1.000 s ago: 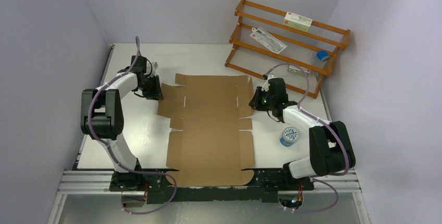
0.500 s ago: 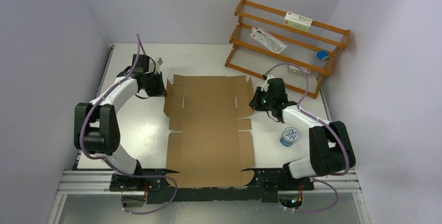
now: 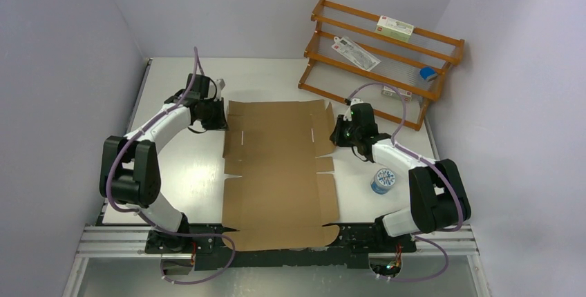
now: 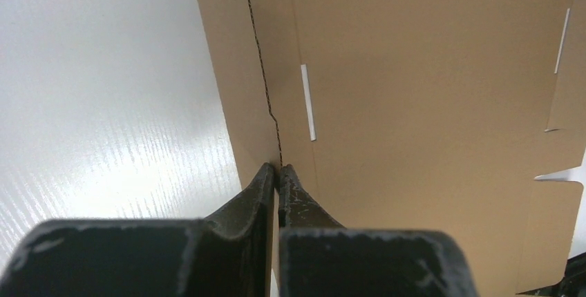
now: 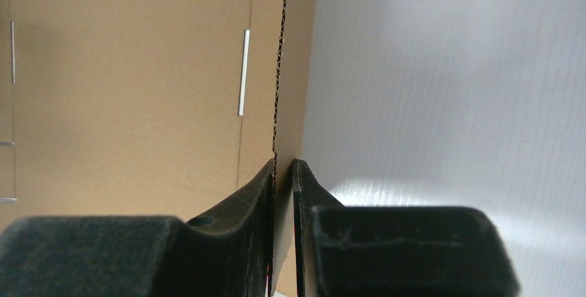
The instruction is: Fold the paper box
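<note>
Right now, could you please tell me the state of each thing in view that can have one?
paper box: unfolded, mostly flat; both far side flaps raised on edge.
left gripper: shut on the paper box's left flap.
right gripper: slightly open around the paper box's right flap.
tin: upright, lid on.
rack: standing, cartons on its shelves.

The left gripper point(image 4: 278, 173) is hiding the pinched edge of the paper box point(image 4: 428, 103), whose sheet is running off frame ahead and rightward. The right gripper point(image 5: 283, 169) is hiding the flap edge between its fingers too. Print on the white carton point(image 3: 394, 30) far beyond it is showing too small to read.
</note>
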`<action>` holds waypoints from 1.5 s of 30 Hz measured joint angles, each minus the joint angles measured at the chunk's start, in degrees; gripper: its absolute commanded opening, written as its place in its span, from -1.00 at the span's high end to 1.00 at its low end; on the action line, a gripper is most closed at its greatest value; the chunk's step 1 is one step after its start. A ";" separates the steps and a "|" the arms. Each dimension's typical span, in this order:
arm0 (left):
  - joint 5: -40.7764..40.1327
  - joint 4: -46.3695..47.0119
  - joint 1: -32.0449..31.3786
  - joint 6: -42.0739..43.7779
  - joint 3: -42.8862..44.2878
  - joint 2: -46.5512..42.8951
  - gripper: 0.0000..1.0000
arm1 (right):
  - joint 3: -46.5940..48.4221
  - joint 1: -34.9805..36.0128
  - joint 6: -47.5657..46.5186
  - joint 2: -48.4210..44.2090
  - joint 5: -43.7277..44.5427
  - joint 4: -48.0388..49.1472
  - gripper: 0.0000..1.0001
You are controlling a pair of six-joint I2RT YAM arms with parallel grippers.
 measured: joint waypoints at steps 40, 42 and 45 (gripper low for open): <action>-2.32 4.79 -4.26 8.17 -8.39 -20.41 0.90 | 60.98 9.01 -35.56 39.30 -15.45 -20.09 -0.76; -2.32 5.07 -4.44 8.37 -8.83 -21.57 0.90 | 64.39 9.01 -37.40 41.46 -15.72 -21.81 -0.76; -2.34 5.51 -4.68 8.63 -8.92 -22.25 0.90 | 68.30 8.96 -39.69 43.98 -16.72 -24.30 -0.69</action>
